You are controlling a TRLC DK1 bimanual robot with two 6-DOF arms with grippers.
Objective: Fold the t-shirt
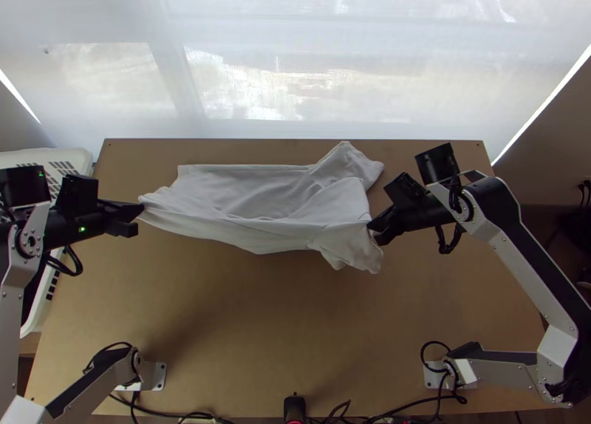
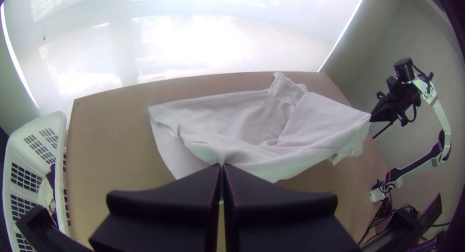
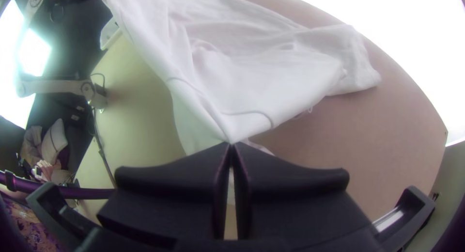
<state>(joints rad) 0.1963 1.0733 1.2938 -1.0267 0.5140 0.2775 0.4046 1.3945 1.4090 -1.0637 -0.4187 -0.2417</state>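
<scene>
A white t-shirt [image 1: 273,202] stretches between both grippers, its near edge lifted and its far part lying loosely on the table with creases. At the shirt's left end my left gripper [image 1: 140,208] is shut on a pinch of cloth; the left wrist view shows the fabric [image 2: 232,131] gathered at the tips of the left gripper [image 2: 222,167]. My right gripper [image 1: 373,230] holds the near right part, where a flap hangs down. In the right wrist view folds of the shirt [image 3: 261,82] run into the closed right gripper [image 3: 231,146].
A white laundry basket [image 1: 83,158] with some clothes in it stands at the table's left side. Bare wooden table [image 1: 273,328] lies between the shirt and the near edge, where cables and a small black device [image 1: 294,408] sit. A translucent blind hangs behind.
</scene>
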